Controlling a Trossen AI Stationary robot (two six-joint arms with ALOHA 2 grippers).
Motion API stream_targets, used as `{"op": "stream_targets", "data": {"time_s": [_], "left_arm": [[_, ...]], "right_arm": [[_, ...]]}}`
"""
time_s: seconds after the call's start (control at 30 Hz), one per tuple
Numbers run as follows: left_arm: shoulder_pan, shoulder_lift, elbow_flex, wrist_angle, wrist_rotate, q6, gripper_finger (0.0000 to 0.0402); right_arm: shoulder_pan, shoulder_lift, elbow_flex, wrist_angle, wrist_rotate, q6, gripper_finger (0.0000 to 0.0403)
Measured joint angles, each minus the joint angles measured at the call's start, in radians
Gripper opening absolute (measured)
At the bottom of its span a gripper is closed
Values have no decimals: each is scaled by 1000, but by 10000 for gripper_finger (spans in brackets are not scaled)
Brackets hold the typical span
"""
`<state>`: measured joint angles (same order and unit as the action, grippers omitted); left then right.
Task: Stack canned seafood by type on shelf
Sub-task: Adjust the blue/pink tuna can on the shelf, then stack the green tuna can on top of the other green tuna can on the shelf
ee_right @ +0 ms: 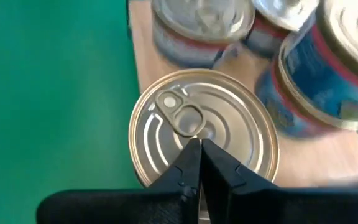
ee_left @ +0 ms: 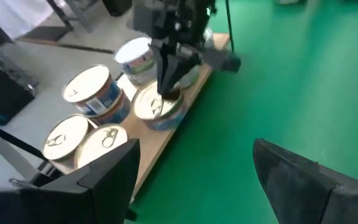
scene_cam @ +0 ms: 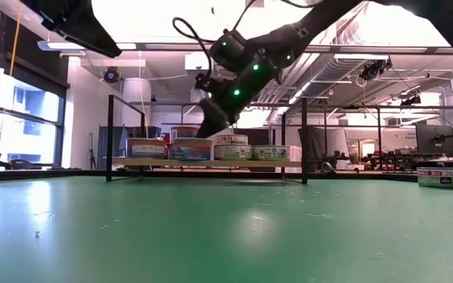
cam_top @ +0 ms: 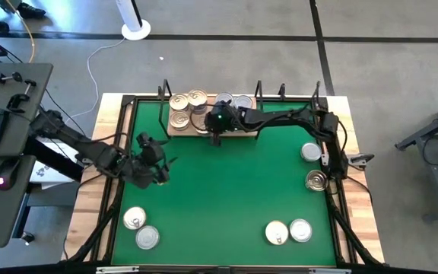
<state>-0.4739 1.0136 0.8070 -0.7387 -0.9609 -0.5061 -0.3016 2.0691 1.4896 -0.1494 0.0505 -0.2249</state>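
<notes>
**A:** Where's the right gripper (ee_right: 199,149) sitting? Its fingers are looking pressed together, holding nothing, tips hovering right over the gold lid of a can (ee_right: 204,134) at the shelf's (cam_top: 207,131) front edge.

**B:** Yep, the can is lying straight below the tips, so the next move is probably turning on that lid. Round tin, no long axis to worry about. More cans (cam_top: 187,109) are crowding it at about 10 and 12 o'clock in the overhead.

**A:** And the left gripper (cam_top: 158,169)?

**B:** It's waiting with fingers apart, empty, over the mat (cam_top: 226,190) at 8 o'clock from the shelf. Loose cans (cam_top: 141,228) are sitting near the mat's edges.
</notes>
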Motion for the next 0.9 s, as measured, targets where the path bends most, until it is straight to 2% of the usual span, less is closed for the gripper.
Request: {"op": "stream_targets", "data": {"time_s": [0.27,0.43,0.6,0.7,0.8,0.9], "left_arm": [[-35,0,-7,5,-42,-18,298],[-48,0,-7,7,-48,-29,298],[-75,0,-5,29,-47,-33,298],[-103,1,21,26,-9,-41,298],[-137,13,70,25,33,-66,298],[-191,50,120,-16,95,-91,294]], "right_arm": [[-14,59,0,184,-2,62,2],[-11,71,0,230,4,50,2],[38,20,-4,239,70,12,2],[92,-45,-8,245,119,-39,1],[166,-115,-95,286,152,-55,1],[249,-186,-251,351,183,-47,1]]}}
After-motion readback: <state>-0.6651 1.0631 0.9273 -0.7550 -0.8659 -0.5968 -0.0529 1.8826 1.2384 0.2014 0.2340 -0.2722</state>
